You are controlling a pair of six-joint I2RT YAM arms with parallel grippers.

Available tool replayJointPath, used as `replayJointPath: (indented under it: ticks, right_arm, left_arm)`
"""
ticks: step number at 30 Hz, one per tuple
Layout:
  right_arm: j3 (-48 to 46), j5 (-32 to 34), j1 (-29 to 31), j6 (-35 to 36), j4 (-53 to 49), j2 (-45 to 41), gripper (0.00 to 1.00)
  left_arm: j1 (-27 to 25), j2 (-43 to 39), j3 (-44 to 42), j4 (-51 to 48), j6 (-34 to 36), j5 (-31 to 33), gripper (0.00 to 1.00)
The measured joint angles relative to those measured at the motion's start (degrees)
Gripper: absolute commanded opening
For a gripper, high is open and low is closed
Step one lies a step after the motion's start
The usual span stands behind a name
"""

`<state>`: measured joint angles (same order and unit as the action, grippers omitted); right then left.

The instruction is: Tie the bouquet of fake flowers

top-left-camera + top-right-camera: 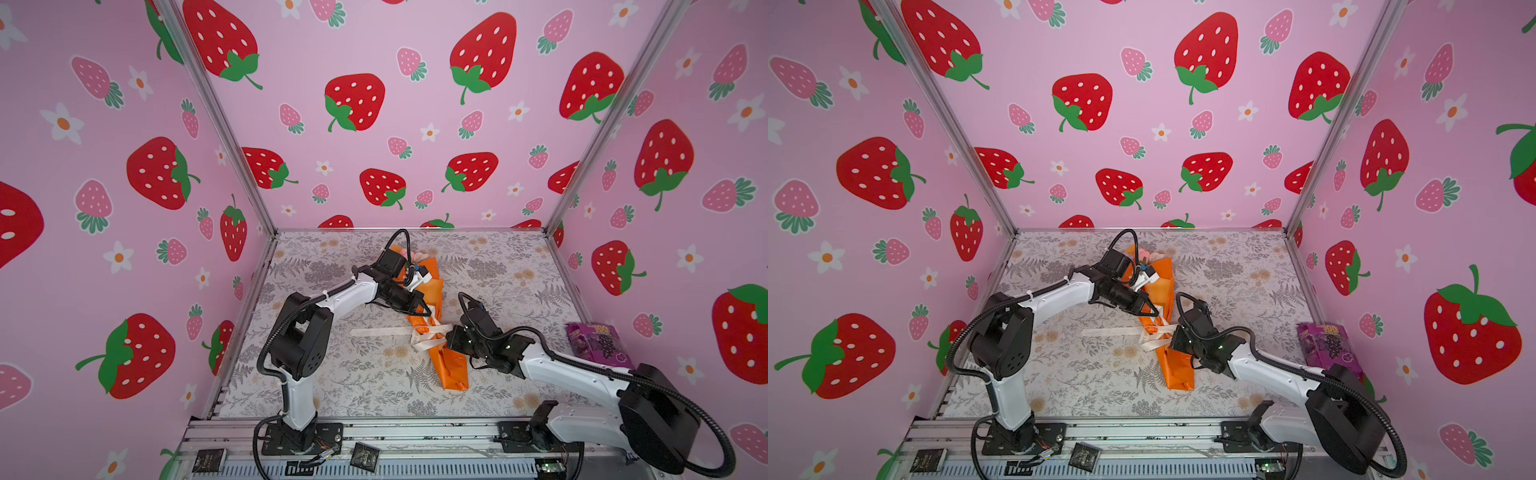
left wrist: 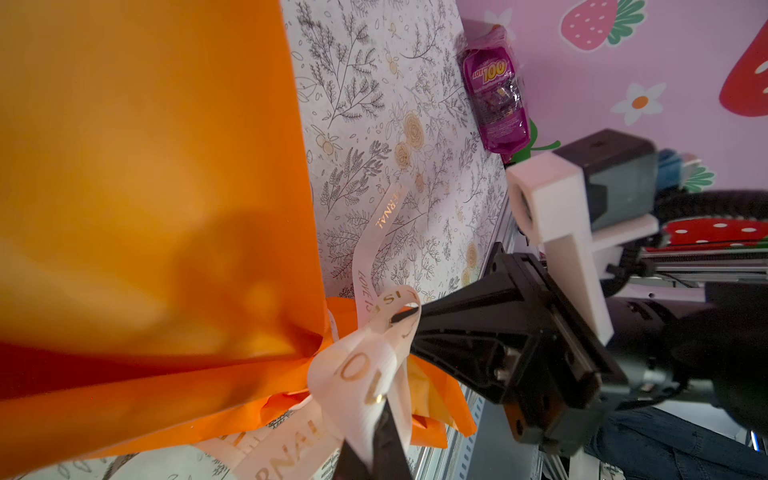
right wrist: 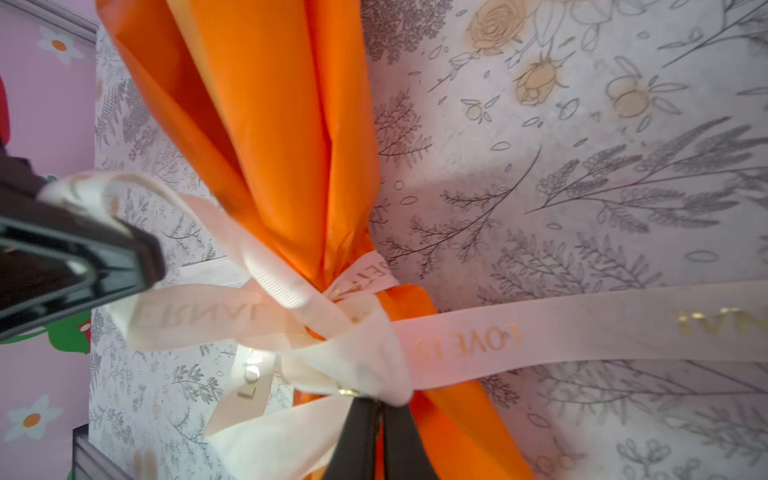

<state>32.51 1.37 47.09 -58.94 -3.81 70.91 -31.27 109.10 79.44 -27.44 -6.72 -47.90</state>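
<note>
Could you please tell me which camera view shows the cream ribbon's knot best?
The right wrist view: the cream ribbon, knotted around the orange wrapper, sits close and central. The left wrist view shows only its loops from the side; both top views show it small.

In both top views the left arm hides most blooms of the bouquet of fake flowers [image 1: 435,293]. The wrist view's edge cuts off the right claw [image 3: 380,409], cream ribbon [image 3: 365,374] blurred at its tips. The right arm part-covers a purple packet [image 1: 592,337].
</note>
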Motion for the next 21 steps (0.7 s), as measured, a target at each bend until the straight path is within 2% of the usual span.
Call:
replayJointPath:
  ticks: [4, 8, 10, 12, 16, 18, 21]
  right_arm:
    - [2.19, -3.56, -3.34, 5.35, -4.61, 1.86, 0.12]
    - [5.29, -2.51, -4.39, 9.79, -9.42, 2.89, 0.12]
    - [6.67, -1.73, -5.31, 12.04, -11.98, 3.30, 0.18]
    - [8.07, -0.33, -6.12, 13.94, -14.51, 3.48, 0.29]
    - [11.32, 2.64, -6.62, 17.20, -19.30, 3.13, 0.35]
    - [11.58, 2.08, -6.60, 18.64, -19.39, 1.60, 0.39]
    - [10.54, -2.45, -6.29, 19.98, -16.72, -2.12, 0.41]
  left_arm:
    - [0.02, 0.00, -0.02, -0.55, 0.28, 0.85, 0.00]
    - [0.02, 0.02, -0.28, -0.79, 0.50, 1.14, 0.00]
    - [0.02, 0.02, -0.33, -1.07, 0.66, 1.40, 0.00]
    - [0.02, 0.02, -0.33, -1.18, 0.72, 1.44, 0.00]
    - [0.02, 0.02, -0.35, -1.38, 0.85, 1.42, 0.00]
    - [0.02, 0.02, -0.35, -1.53, 0.87, 1.40, 0.00]
    - [0.02, 0.02, -0.35, -1.64, 0.90, 1.38, 0.00]
